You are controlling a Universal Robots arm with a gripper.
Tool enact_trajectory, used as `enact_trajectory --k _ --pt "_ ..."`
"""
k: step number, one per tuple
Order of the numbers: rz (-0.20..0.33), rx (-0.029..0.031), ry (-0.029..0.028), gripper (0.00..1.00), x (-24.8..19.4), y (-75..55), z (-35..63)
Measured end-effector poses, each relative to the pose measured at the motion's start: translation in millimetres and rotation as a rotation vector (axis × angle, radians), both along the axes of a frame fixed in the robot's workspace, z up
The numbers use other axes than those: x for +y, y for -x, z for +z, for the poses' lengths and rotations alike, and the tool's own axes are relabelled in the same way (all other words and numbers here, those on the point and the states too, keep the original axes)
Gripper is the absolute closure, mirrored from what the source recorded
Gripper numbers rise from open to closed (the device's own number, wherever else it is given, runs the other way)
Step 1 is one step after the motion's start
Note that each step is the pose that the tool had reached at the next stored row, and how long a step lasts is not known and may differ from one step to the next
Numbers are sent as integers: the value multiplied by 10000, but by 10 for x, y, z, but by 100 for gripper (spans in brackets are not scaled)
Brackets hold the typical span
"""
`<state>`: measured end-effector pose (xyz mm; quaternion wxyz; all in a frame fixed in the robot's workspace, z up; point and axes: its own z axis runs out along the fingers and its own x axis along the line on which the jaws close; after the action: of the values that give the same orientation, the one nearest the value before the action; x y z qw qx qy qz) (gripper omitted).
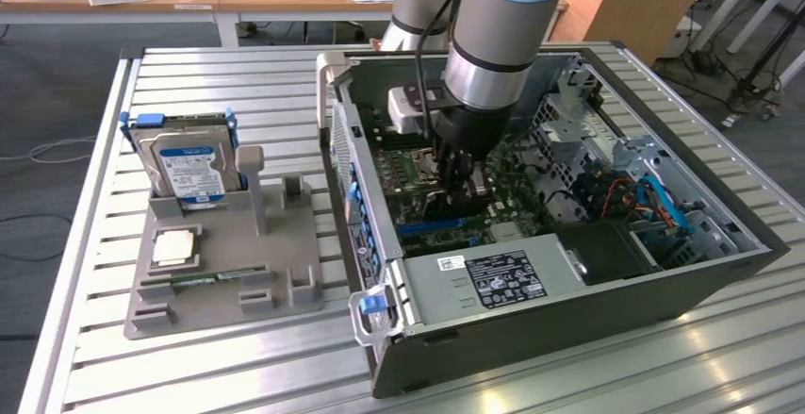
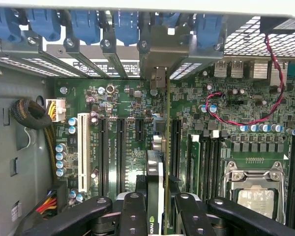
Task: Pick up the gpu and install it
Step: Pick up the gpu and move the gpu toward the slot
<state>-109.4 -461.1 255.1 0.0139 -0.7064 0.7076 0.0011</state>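
The gpu (image 2: 155, 169) stands edge-on over the green motherboard (image 2: 123, 98), a logo showing on its near edge. Its silvery bracket (image 2: 158, 78) reaches the rear slot openings of the case. My gripper (image 2: 160, 209) is shut on the card, one black finger (image 2: 132, 216) on each side. The card lies in line with the long black expansion slots (image 2: 120, 152); whether its edge sits in a slot I cannot tell. In the exterior view the arm reaches down into the open computer case (image 1: 566, 320), with the gripper (image 1: 459, 176) low over the board.
A white slot (image 2: 83, 147), memory slots and the CPU socket (image 2: 255, 191) flank the card. Blue retention clips (image 2: 83, 24) line the rear wall. The power supply (image 1: 491, 277) sits at the case's rear. On the exterior view's left, a grey holder (image 1: 214, 263) carries a hard drive (image 1: 195, 164).
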Motion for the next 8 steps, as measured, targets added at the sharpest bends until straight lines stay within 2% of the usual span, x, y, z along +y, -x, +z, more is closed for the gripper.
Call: enact_trajectory --k 8 --pt "0 -1 -1 73 0 0 -8"
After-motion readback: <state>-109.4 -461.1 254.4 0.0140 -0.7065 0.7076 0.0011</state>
